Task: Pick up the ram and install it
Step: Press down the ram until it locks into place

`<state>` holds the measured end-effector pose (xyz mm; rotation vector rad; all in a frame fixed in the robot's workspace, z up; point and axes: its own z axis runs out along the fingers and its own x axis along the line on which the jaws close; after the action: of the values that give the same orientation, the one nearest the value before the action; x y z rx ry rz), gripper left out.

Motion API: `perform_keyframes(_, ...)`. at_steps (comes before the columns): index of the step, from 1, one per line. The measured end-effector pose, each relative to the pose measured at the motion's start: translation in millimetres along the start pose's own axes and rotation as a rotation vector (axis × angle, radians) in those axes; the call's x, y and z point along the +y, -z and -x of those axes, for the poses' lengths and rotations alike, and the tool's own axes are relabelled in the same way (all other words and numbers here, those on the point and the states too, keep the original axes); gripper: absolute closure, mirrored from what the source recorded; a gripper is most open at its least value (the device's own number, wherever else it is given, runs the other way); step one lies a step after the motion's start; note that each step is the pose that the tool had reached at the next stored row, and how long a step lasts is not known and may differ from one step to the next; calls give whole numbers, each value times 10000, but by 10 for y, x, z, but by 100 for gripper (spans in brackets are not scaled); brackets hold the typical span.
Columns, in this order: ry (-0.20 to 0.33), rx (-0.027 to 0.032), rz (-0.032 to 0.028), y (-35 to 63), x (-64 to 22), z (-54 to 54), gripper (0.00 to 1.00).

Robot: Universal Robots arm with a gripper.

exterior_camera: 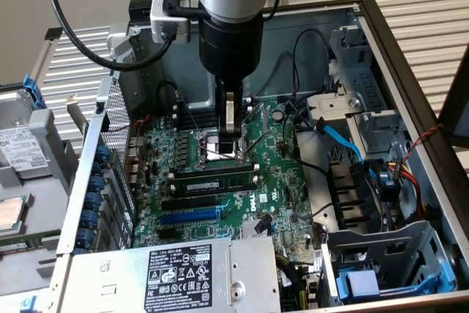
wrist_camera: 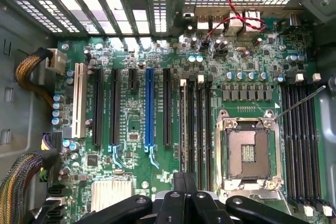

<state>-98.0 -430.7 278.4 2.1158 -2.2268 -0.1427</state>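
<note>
Currently the ram (exterior_camera: 218,179) sits on edge in a memory slot, between the blue expansion slot (exterior_camera: 189,217) toward the exterior view's left and the CPU socket (exterior_camera: 220,150). Over that socket hangs the gripper (exterior_camera: 230,146); whether it is parted cannot be told. Judged best practice: press evenly along the stick.

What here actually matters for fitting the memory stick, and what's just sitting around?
Part of the job: ram, claw, motherboard.
Just there: blue expansion slot, processor socket, power supply, blue cable.
</note>
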Motion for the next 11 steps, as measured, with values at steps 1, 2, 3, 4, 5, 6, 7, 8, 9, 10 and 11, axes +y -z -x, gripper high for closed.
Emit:
perform_keyframes(1, -48, -6, -1, -1, 0, 0, 89)
perform_keyframes(2, -135, -16, -2, -2, 0, 0, 89)
perform_keyframes(3, -277, -30, -4, -2, 0, -1, 89)
perform_keyframes(4, -442, -50, -7, -4, 0, 0, 89)
perform_keyframes(5, -615, -70, -10, -6, 0, 0, 89)
perform_keyframes(6, -793, -90, -13, -7, 0, 0, 89)
perform_keyframes(7, -971, -109, -15, -8, -1, 0, 89)
perform_keyframes(8, -1149, -130, -18, -10, -1, 0, 89)
perform_keyframes(9, -1342, -153, -21, -12, -1, 0, 89)
perform_keyframes(10, -1522, -174, -24, -14, -1, 0, 89)
perform_keyframes(11, -1699, -193, -27, -15, -1, 0, 89)
